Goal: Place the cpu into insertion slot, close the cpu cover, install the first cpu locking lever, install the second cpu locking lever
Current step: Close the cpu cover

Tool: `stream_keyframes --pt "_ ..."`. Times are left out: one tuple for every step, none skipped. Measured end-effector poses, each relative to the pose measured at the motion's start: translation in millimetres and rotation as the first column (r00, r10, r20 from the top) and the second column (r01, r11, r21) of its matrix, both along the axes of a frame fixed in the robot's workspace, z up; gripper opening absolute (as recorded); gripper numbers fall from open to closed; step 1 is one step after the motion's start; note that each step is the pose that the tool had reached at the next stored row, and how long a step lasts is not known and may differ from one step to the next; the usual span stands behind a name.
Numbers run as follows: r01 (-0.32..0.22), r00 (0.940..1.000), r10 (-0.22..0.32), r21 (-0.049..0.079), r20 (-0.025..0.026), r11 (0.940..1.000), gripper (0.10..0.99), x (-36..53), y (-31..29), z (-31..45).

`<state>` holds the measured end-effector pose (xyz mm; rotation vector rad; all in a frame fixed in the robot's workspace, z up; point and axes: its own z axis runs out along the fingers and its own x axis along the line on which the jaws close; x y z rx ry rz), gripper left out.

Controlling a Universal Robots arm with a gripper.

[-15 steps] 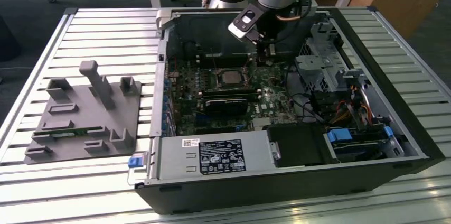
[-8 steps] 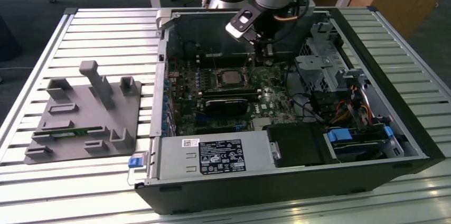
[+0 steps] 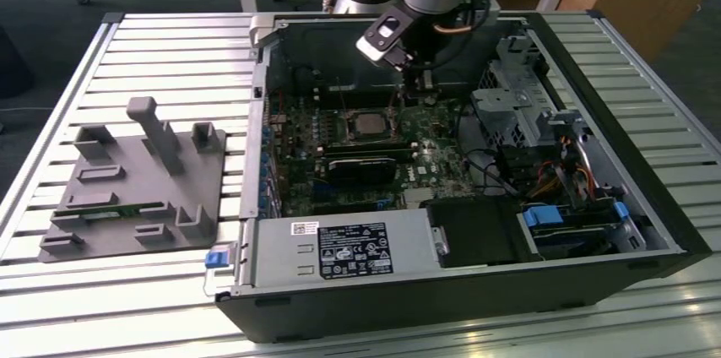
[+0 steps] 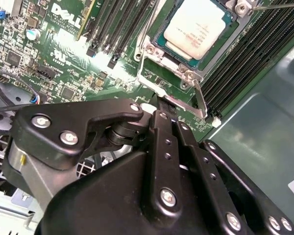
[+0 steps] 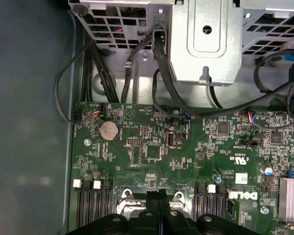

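We see the tool, fingers together, inside an open computer case. Its tip sits beside the cpu cover — framing the cpu.

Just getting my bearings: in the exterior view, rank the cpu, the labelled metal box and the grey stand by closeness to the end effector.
1. The cpu, inside the case, just beside the end effector.
2. The labelled metal box, on the case's camera-side edge.
3. The grey stand, outside the case, on the exterior view's left.
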<state>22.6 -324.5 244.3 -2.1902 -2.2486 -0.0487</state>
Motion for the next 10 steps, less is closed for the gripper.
stream_keyframes --pt "0.000 1.0000 0.000 0.000 0.0000 1.0000 0.106 -0.7 0.0 0.0" --pt "0.000 1.0000 0.000 0.000 0.0000 1.0000 0.106 -1.4 0.0 0.0" --pt "0.000 1.0000 0.000 0.000 0.0000 1.0000 0.106 -2.2 0.0 0.0" --pt "0.000 1.0000 0.000 0.000 0.0000 1.0000 0.106 -3.2 0.0 0.0" --pt "0.000 1.0000 0.000 0.000 0.0000 1.0000 0.106 -4.0 0.0 0.0" --pt "0.000 1.0000 0.000 0.000 0.0000 1.0000 0.106 -4.8 0.0 0.0" --pt "0.000 1.0000 0.000 0.000 0.0000 1.0000 0.106 -5.7 0.0 0.0" --pt "0.000 1.0000 0.000 0.000 0.0000 1.0000 0.106 -6.4 0.0 0.0" --pt "0.000 1.0000 0.000 0.000 0.0000 1.0000 0.106 -7.0 0.0 0.0" --pt "0.000 1.0000 0.000 0.000 0.0000 1.0000 0.106 -7.7 0.0 0.0"
